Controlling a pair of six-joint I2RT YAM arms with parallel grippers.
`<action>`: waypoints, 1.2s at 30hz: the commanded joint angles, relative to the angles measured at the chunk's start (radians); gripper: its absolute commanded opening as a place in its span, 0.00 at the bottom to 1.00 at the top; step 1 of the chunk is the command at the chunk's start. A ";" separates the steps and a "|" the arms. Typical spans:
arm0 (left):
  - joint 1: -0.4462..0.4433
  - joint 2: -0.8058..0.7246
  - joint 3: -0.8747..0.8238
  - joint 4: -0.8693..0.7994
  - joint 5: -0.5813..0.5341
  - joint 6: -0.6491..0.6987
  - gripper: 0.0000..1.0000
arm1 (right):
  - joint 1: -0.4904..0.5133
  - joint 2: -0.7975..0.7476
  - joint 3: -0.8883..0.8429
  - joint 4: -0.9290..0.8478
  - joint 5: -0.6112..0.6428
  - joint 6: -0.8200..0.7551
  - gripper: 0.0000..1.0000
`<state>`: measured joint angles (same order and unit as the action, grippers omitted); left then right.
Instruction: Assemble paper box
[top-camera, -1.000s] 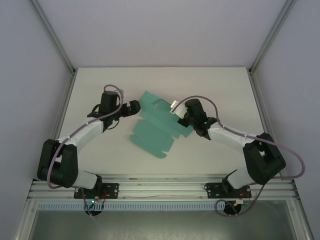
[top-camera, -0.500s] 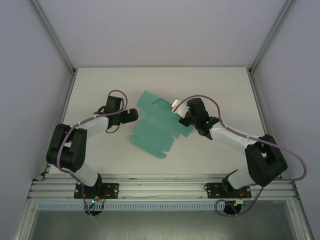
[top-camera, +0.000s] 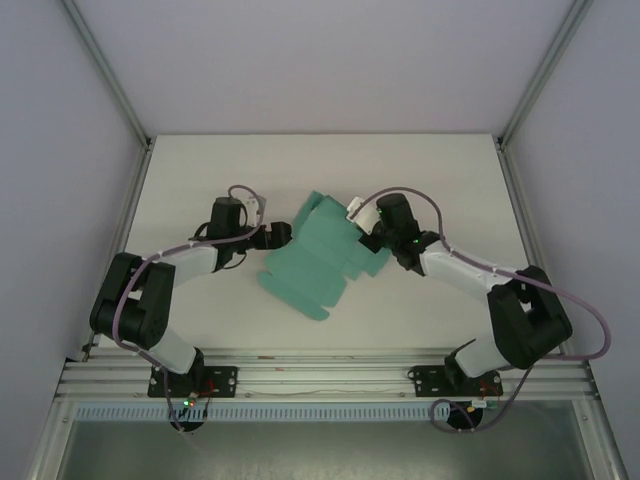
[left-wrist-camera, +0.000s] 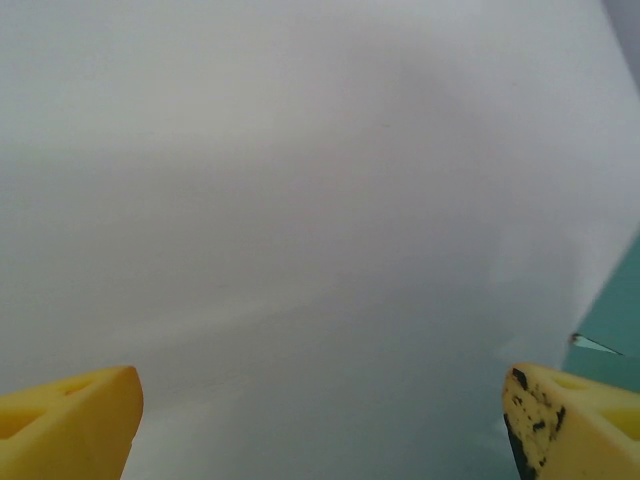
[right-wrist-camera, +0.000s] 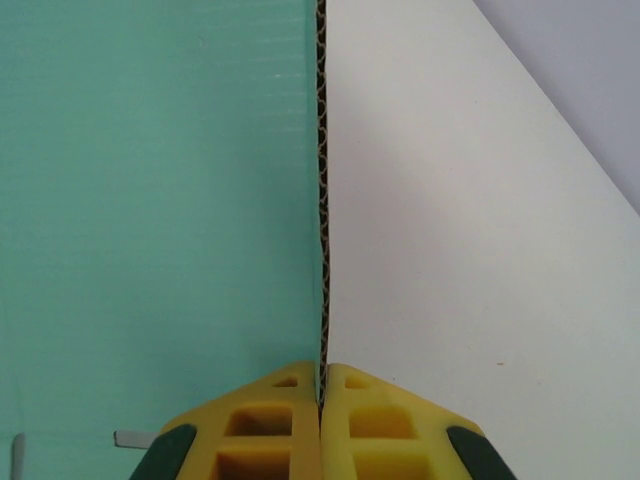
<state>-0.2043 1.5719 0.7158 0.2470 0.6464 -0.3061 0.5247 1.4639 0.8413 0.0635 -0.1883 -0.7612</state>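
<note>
1. So, from the overhead camera: the paper box (top-camera: 318, 258) is a teal die-cut sheet, still unfolded. It sits in the middle of the white table (top-camera: 200, 170), right between the two arms. The left end effector (top-camera: 281, 234) is at the sheet's left edge. The right end effector (top-camera: 360, 222) is on the upper right flap.
2. Left wrist cam: the left end effector (left-wrist-camera: 320, 400) is spread wide. Its yellow fingers (left-wrist-camera: 70, 420) sit way out at the bottom corners, with just bare table (left-wrist-camera: 300, 200) between them. A sliver of teal paper box (left-wrist-camera: 615, 320) pokes in at the right, just beside the right-hand finger.
3. Right wrist cam: the right end effector (right-wrist-camera: 322, 385) is clamped tight on the paper box (right-wrist-camera: 150, 200), pinching its corrugated edge. The teal face runs off to the left, and there's table (right-wrist-camera: 450, 300) to the right.
</note>
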 joint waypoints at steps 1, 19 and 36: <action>-0.041 -0.014 -0.022 0.109 0.067 0.034 0.92 | 0.004 0.021 0.046 -0.015 -0.003 0.038 0.00; -0.074 -0.200 -0.016 -0.155 -0.148 0.227 0.92 | -0.018 0.024 0.081 -0.127 -0.006 0.057 0.00; -0.067 -0.004 0.039 0.086 -0.081 0.104 0.00 | -0.106 0.051 0.140 -0.175 -0.175 0.365 0.00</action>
<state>-0.2798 1.5711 0.7887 0.2604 0.5587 -0.1890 0.4549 1.5051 0.9516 -0.0986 -0.2977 -0.5255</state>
